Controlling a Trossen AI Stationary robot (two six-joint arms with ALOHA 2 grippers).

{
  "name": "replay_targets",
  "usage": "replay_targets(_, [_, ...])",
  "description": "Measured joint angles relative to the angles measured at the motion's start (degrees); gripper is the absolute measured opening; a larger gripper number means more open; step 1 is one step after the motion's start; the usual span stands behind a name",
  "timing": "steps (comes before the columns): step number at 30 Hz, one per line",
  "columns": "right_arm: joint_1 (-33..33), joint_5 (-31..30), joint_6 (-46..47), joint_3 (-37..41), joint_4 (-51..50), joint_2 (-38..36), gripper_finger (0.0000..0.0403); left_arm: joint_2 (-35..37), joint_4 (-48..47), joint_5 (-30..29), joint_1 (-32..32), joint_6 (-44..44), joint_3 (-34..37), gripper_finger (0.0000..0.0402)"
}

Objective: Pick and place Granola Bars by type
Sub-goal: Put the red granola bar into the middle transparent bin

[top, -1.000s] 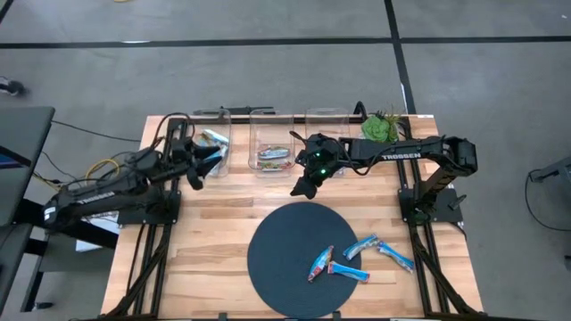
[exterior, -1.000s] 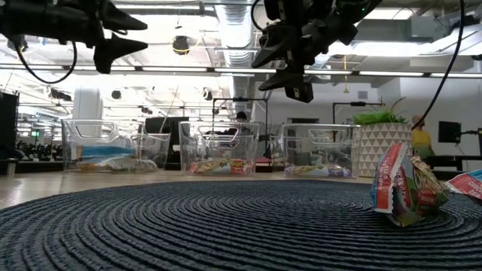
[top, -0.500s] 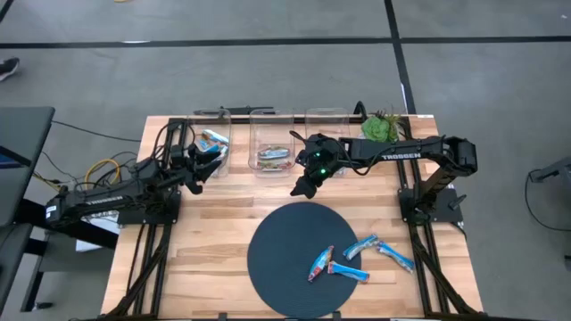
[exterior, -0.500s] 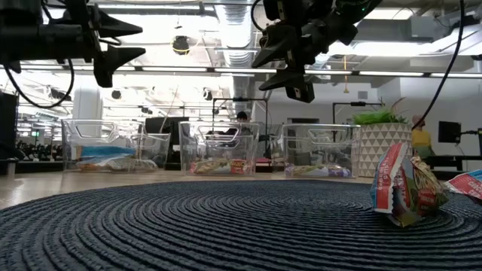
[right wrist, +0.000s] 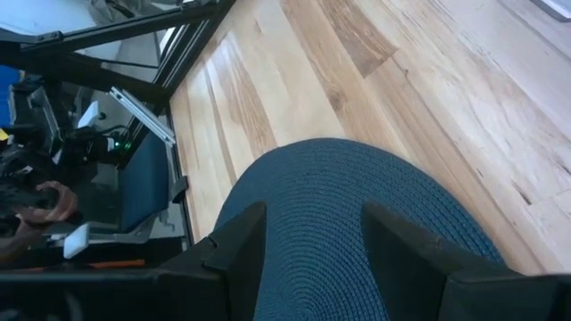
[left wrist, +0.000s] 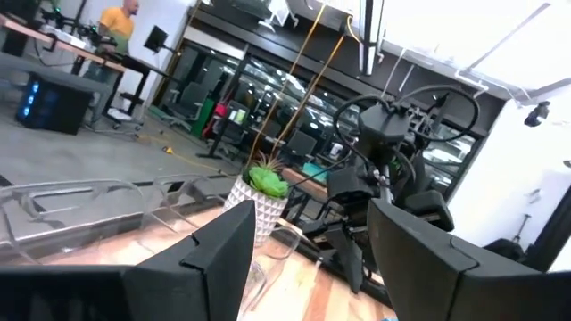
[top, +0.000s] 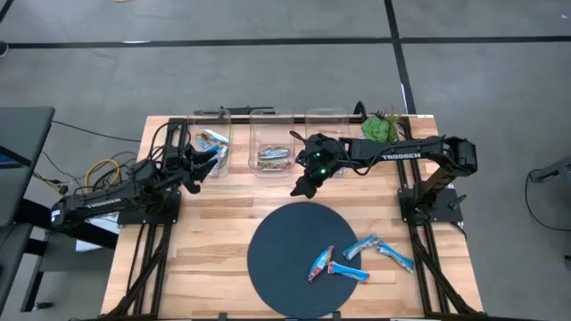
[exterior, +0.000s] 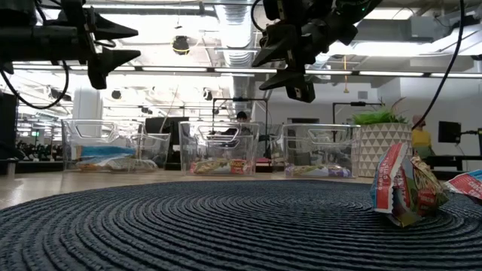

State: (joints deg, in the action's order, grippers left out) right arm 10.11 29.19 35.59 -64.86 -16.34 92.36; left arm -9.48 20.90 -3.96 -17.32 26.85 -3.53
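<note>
Empty pincer (left wrist: 308, 259) (fingers apart)

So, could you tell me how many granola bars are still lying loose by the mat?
4: a multicoloured bar and blue bar on the mat, two blue bars at its right edge.

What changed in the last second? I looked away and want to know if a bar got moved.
No bar moved. Only the left tool did: it drew back from over the left bin toward its own base, open and empty. The right tool stayed open above the mat's far edge, and the four bars at the mat's right edge lie as before.
</note>
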Motion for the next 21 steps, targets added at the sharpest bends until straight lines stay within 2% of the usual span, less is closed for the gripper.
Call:
replay_targets(7, [0.0, 0.0, 0.0, 0.0, 0.0, 0.0, 0.0175, 3.7, -3.3, -1.8, 0.0, -0.2, 0.0, 0.0211])
replay_targets(15, [0.0, 0.0, 0.0, 0.0, 0.0, 0.0, 0.0175, 3.9, -5.3, -3.0, 0.0, -0.5, 0.0, 0.0211])
replay_targets(21, [0.0, 0.0, 0.3, 0.0, 0.0, 0.0, 0.0175, 3.9, -1.1, -3.0, 0.0, 0.8, 2.9, 0.0211])
